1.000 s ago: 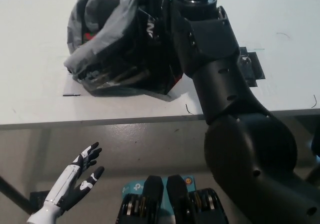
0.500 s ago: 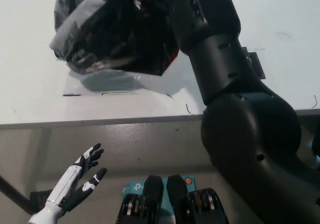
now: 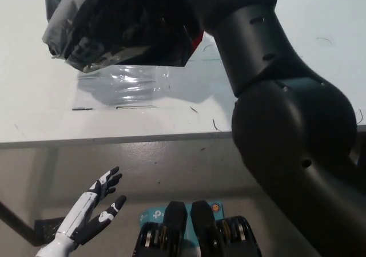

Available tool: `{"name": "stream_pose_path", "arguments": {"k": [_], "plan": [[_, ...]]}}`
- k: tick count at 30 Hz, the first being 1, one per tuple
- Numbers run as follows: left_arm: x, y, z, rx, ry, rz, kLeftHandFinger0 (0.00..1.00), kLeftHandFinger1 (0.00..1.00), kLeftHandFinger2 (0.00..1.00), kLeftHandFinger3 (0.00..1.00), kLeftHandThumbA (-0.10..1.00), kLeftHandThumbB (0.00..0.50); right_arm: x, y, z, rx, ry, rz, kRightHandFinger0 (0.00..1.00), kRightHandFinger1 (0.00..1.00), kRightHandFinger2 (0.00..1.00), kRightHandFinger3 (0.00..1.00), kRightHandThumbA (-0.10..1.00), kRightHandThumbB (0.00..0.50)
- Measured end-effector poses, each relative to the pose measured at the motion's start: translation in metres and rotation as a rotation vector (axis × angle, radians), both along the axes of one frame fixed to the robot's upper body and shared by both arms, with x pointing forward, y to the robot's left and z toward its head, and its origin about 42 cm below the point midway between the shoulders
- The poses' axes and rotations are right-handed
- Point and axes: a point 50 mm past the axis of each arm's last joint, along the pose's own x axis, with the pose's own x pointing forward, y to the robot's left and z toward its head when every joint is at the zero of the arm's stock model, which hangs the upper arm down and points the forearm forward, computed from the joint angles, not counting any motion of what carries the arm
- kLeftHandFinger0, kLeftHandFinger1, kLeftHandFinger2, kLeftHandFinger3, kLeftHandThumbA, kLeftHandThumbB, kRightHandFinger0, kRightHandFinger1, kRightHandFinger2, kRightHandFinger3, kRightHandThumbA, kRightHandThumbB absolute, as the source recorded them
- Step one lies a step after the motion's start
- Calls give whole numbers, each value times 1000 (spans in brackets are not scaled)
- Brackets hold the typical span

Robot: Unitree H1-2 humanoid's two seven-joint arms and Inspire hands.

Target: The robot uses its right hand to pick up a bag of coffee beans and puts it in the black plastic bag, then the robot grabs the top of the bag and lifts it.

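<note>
Hanging above the table (image 3: 51, 119): one black plastic bag (image 3: 123, 25); right robot hand's grasp hidden.

You are looking at a black plastic bag (image 3: 120, 28) that is showing thin, crinkled film, glossy where light is catching its folds. The right arm (image 3: 286, 119) is wearing smooth, matt black plastic shells. The table (image 3: 34, 108) is presenting a smooth, matt white top, with a clear glossy patch (image 3: 128, 82) shining below the bag. The left hand (image 3: 91, 217) is showing smooth white and black plastic.
</note>
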Motion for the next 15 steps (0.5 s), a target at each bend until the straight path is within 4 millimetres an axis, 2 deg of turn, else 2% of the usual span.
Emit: {"name": "stream_pose_path", "arguments": {"k": [2, 3, 7, 8, 10, 13, 14, 15], "plan": [[0, -1, 0, 0, 1, -3, 1000, 1000, 1000, 1000, 716, 290, 0, -2, 5, 8, -4, -1, 0, 52, 503, 886, 19, 0], [0, -1, -1, 0, 2, -4, 1000, 1000, 1000, 1000, 716, 291, 0, -3, 7, 12, -6, -1, 0, 50, 505, 959, 8, 0], [-1, -3, -2, 1, 6, -11, 1000, 1000, 1000, 1000, 713, 294, -2, -1, 14, 22, -16, 4, 0, 44, 506, 850, 93, 0], [-2, -4, -2, 1, 7, -13, 1000, 1000, 1000, 1000, 717, 305, -2, -1, 16, 24, -19, 5, 0, 49, 522, 905, 135, 0], [-3, -6, -4, 2, 13, -22, 1000, 1000, 1000, 1000, 721, 312, -5, 2, 26, 25, -38, 12, 0, 36, 507, 902, 142, 0], [-3, -7, -4, 2, 15, -25, 1000, 1000, 1000, 1000, 728, 321, -7, 4, 30, 29, -47, 17, 0, 62, 549, 969, 123, 0], [-4, -9, -4, 4, 18, -34, 1000, 1000, 1000, 1000, 733, 325, -11, 6, 41, 41, -72, 26, 0, 82, 580, 979, 101, 0], [-4, -9, -4, 4, 19, -36, 1000, 1000, 1000, 1000, 735, 326, -12, 7, 43, 44, -77, 28, 0, 115, 610, 963, 103, 0]]}}
